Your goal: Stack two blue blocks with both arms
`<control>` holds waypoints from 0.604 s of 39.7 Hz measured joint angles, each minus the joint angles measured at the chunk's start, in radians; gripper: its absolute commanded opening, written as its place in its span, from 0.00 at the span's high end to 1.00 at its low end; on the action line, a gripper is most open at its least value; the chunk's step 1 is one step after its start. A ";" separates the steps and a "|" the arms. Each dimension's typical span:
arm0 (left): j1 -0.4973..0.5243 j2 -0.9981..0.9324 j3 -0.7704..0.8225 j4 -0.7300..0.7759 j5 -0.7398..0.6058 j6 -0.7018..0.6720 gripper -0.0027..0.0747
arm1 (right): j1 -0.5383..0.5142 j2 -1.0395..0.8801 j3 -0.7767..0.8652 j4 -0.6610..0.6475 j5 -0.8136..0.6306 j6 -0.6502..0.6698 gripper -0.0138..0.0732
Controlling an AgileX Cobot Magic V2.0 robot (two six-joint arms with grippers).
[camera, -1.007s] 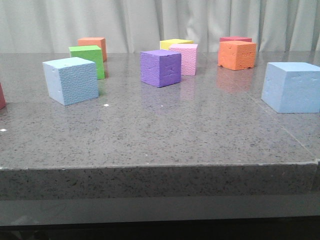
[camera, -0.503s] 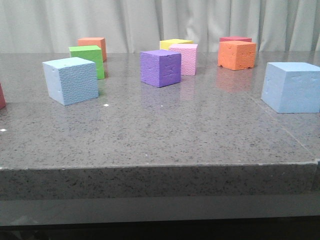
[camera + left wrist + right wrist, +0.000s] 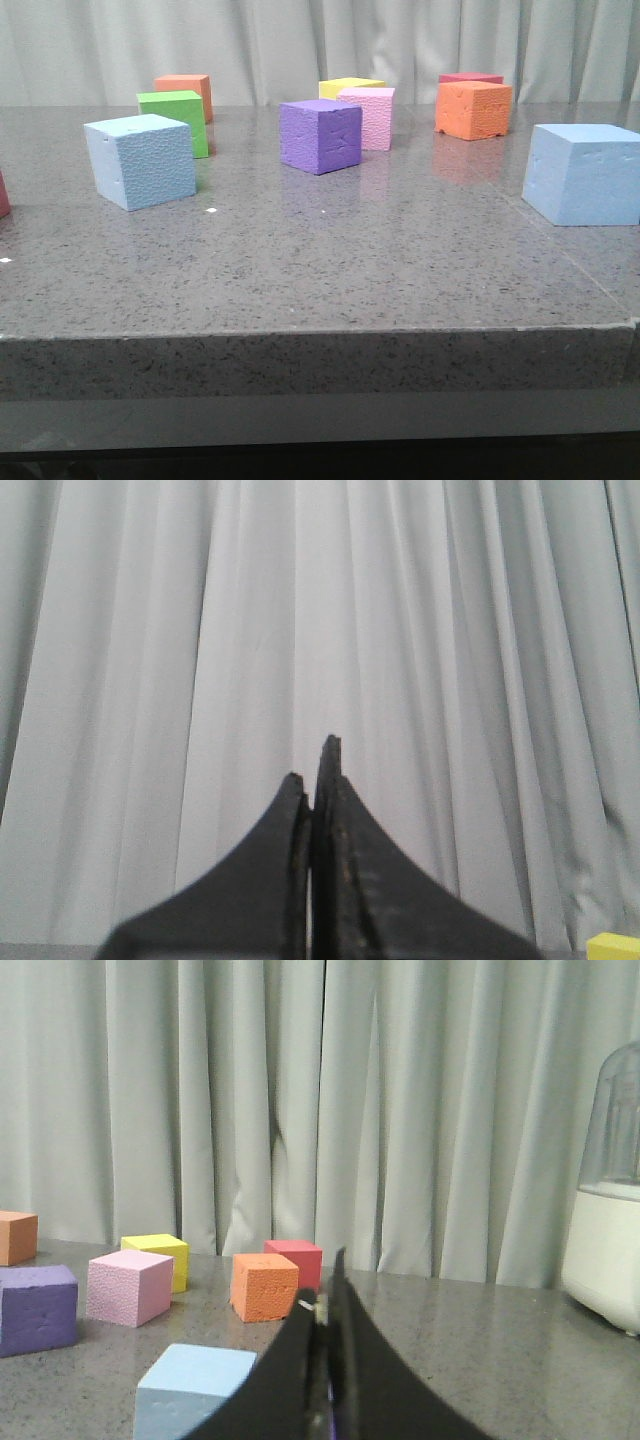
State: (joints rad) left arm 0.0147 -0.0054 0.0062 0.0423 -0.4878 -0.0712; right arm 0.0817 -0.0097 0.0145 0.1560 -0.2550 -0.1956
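Observation:
Two light blue foam blocks rest on the grey stone table. One blue block point(image 3: 141, 160) sits at the left. The other blue block point(image 3: 584, 173) sits at the right edge of the front view; it also shows in the right wrist view point(image 3: 192, 1388), just beside my right gripper point(image 3: 325, 1295). That gripper is shut and empty. My left gripper point(image 3: 313, 770) is shut and empty, raised and facing the pale curtain. Neither gripper shows in the front view.
A purple cube point(image 3: 321, 135), pink cube point(image 3: 368, 117), yellow cube point(image 3: 350, 87), green cube point(image 3: 176, 120), two orange cubes point(image 3: 473, 109) point(image 3: 185, 92) and a red cube point(image 3: 470, 78) stand behind. A white jar point(image 3: 605, 1230) stands at the far right. The table's front edge point(image 3: 320, 335) is near.

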 measured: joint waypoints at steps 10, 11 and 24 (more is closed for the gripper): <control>0.000 0.002 -0.098 0.000 0.094 -0.022 0.99 | 0.000 -0.002 -0.222 0.000 0.219 0.000 0.92; 0.000 0.007 -0.114 0.000 0.109 -0.022 0.99 | 0.000 -0.002 -0.258 0.000 0.249 0.000 0.92; 0.000 0.302 -0.450 0.000 0.419 -0.022 0.99 | 0.000 0.207 -0.587 0.112 0.569 0.000 0.92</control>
State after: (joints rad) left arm 0.0147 0.2970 -0.4439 0.0423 -0.0686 -0.0933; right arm 0.0817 0.1972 -0.5727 0.2681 0.3136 -0.1956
